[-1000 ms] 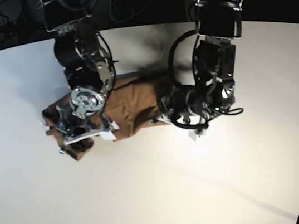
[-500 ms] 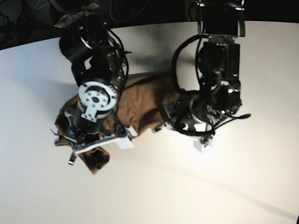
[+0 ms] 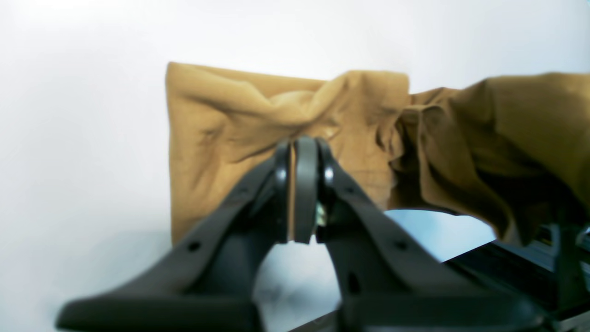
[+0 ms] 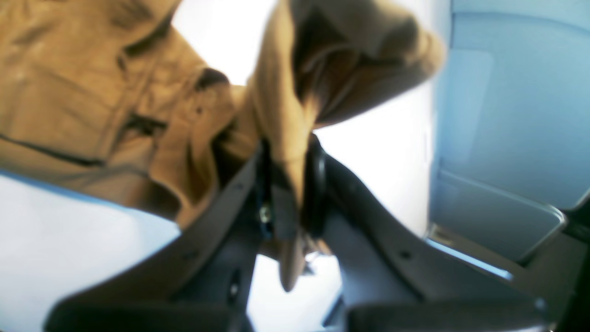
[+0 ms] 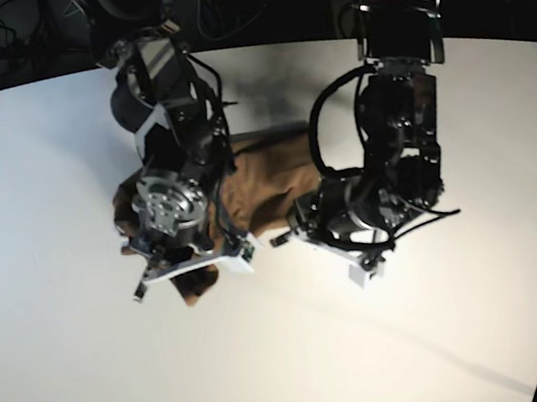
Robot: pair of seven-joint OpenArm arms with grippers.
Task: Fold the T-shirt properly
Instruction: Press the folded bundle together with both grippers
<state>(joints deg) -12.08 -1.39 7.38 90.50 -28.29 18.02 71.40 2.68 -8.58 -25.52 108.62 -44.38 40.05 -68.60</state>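
1. left gripper point(image 3: 299, 152): shut and empty above the t-shirt point(image 5: 256, 188), at 3 o'clock of the cloth in base view.
2. right gripper point(image 4: 288, 170): grasping a bunched t-shirt edge, at 9 o'clock.
3. t-shirt: crumpled on the white table point(image 5: 80, 290), between both arms.

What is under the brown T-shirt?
Under the T-shirt is the white table. Only the right gripper pinches its cloth. The arms cover part of it, so that stays hidden.
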